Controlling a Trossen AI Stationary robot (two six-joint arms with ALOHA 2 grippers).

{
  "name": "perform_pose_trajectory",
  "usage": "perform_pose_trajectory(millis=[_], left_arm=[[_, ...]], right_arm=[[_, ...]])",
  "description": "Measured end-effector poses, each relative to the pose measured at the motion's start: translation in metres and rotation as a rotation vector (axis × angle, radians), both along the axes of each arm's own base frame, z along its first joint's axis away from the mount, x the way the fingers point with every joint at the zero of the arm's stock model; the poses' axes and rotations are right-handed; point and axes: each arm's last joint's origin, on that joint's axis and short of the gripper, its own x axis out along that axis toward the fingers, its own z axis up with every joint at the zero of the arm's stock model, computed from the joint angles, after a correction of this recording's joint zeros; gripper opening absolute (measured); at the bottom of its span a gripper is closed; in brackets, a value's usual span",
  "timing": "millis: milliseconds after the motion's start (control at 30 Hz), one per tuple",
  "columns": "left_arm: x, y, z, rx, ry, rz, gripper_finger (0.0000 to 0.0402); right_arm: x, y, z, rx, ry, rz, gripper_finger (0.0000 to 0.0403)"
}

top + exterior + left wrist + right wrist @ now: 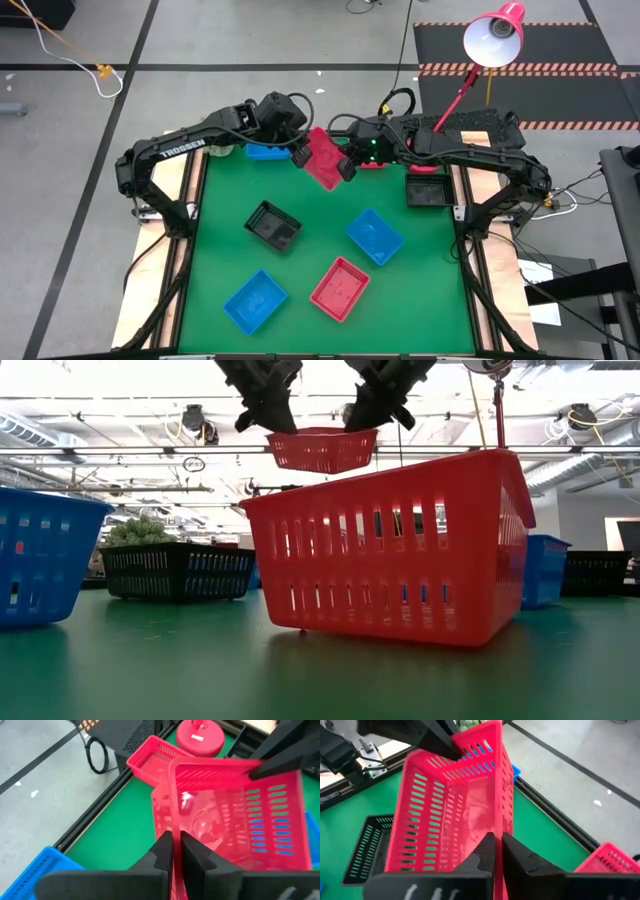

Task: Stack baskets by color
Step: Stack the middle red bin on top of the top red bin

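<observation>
both grippers, left point(299, 153) and right point(347, 167), pinched shut, raised mid-air

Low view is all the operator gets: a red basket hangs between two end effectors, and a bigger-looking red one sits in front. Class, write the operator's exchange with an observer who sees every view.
Operator: Is one arm carrying it, or both?
Observer: Both. The left end effector and the right end effector are each shut on an opposite wall of the held basket.
Operator: Is the red one in front directly below it?
Observer: No. That near basket lies by the table's near edge; the held one hangs at the far end.
</observation>
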Motion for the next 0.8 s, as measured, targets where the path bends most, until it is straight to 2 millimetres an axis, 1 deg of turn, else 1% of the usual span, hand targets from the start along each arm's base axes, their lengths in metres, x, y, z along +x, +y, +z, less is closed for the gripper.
perform_pose_trajectory(millis=[67,133,267,367,467,533,600,800], left_arm=[[0.001,0.0,0.001,-0.006,-0.02,-0.022,0.0034],[0.002,0.0,0.002,-0.008,-0.041,-0.034,0.0059],[0.004,0.0,0.005,-0.036,-0.087,0.0,0.0142],[0.001,-0.001,0.01,-0.067,-0.124,0.052,0.0203],[-0.007,0.0,0.019,-0.072,-0.163,0.082,0.0243],[-0.009,0.001,0.025,-0.041,-0.198,0.082,0.0257],[-0.011,0.004,0.027,-0.016,-0.204,0.09,0.0262],[-0.02,0.019,0.028,0.014,-0.189,0.118,0.0245]], right_arm=[[-0.001,0.0,0.0,0.017,0.003,-0.012,0.0006],[-0.002,0.0,0.0,0.033,0.0,-0.027,0.0007],[-0.003,0.001,-0.002,0.073,-0.005,-0.056,0.0006],[-0.008,0.002,-0.003,0.121,0.019,-0.091,0.0004],[-0.017,0.003,-0.004,0.164,0.055,-0.129,0.0004],[-0.023,0.001,-0.003,0.18,0.076,-0.151,0.0004],[-0.029,-0.003,-0.004,0.196,0.103,-0.18,0.0004],[-0.042,-0.027,-0.003,0.231,0.086,-0.305,0.0004]])
